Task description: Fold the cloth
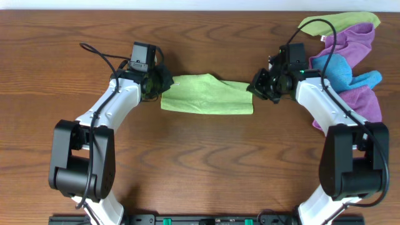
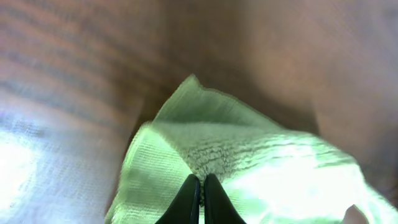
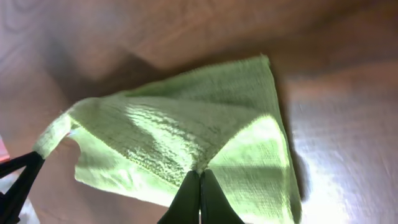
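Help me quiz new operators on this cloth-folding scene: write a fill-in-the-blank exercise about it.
1. The left end effector is ____ on the light green textured cloth.
2. The right end effector pinches the ____ cloth.
3. The heap of spare cloths at the overhead view's upper right shows green, purple and ____ fabric.
4. Everything lies on a brown ____ table.
Missing words: shut; same; blue; wooden.
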You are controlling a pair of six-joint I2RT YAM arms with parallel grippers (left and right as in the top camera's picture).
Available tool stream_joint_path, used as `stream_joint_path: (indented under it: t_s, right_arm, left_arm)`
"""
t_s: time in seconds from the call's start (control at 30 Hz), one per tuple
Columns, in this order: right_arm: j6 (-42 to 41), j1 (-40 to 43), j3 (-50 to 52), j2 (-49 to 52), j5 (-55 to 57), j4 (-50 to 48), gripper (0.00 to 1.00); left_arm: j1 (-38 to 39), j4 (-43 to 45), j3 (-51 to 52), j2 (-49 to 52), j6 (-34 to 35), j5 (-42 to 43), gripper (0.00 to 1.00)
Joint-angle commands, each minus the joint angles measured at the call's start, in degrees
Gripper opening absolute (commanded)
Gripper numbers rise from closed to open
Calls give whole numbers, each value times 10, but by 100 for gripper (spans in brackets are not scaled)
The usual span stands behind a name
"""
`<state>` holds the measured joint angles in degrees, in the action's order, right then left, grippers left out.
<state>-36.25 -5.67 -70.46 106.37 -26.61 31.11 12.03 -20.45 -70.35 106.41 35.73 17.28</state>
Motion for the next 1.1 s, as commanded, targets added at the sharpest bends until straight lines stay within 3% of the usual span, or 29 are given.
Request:
stream_joint_path:
  t_s: [0.0,0.37,0.77,0.8,0.83,0.87,0.9,1.0,1.07]
  right_arm:
    - [17,5,-9,7,-11,20,1]
    - [57,21,-9,7,-8,95,1]
    - [72,23,-9,7,-6,111,2]
    - [73,23,-9,7,-6,111,17]
    - [77,23,-9,7,-6,111,35]
    - [81,23,-9,7,-6,110,50]
    - [81,23,-9,7,-6,110,54]
    - [81,24,-9,7,-6,110,55]
    - [81,24,-12,7,-6,111,54]
  left_arm:
    - [-4,-23,-11,-13,-37,6,6]
    - [-5,-93,-11,-28,-75,-29,6]
    - [-5,-116,-11,-28,-75,-44,6]
    - [-5,-116,-11,-28,-75,-44,7]
    - [-5,-119,-11,-28,-75,-44,20]
    - [-5,-122,-11,-28,-75,-50,51]
    - [-5,-127,-11,-28,-75,-62,63]
    - [-5,-141,-11,-29,-75,-87,69]
    - [-5,-146,-13,-33,-75,-87,68]
